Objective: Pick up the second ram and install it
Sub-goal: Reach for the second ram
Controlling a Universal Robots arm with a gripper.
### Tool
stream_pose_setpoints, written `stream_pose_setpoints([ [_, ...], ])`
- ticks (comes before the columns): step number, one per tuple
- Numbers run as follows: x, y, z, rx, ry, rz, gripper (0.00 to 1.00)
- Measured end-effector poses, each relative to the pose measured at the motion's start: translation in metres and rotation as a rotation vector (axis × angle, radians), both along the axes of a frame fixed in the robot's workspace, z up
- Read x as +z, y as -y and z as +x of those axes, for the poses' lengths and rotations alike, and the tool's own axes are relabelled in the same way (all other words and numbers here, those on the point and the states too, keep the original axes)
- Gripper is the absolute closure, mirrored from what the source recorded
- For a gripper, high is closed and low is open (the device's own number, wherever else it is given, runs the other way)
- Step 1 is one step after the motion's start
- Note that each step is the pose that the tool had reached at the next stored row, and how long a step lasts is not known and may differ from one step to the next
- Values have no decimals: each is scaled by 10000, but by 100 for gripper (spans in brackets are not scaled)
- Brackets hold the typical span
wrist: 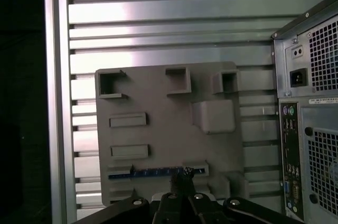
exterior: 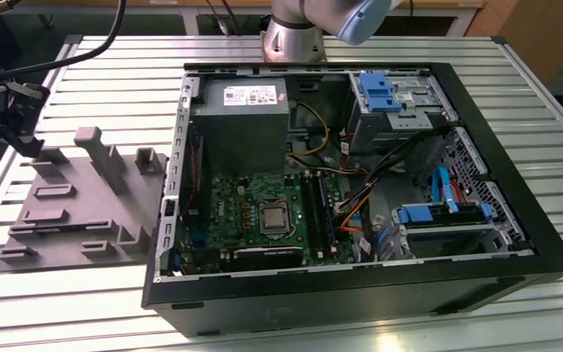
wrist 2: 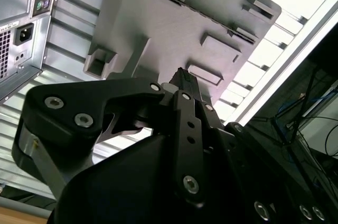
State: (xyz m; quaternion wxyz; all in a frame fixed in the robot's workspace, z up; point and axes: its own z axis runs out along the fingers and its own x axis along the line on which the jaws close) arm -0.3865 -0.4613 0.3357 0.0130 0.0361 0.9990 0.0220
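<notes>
Claw: gripper hung above the tray, its fingers seemingly pressed together
Ram: second ram stood edge-on in a slot along the grey tray's edge

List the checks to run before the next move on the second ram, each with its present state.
1. The second ram stands in a slot at the edge of the grey tray: ok.
2. The gripper is at the ram in the first wrist view: ok, though off the stick's middle.
3. Ram gripped: no.
4. The computer case is open and the motherboard is exposed: ok.
5. A free place in the memory slots: cannot tell.
6. The cables are clear of those slots: cannot tell; they run close beside them.
</notes>
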Motion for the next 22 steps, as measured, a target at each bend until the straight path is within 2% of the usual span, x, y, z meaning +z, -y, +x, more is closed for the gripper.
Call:
stream_pose_setpoints([
  [22, -106, 72, -54, 2, 1, 1, 89],
])
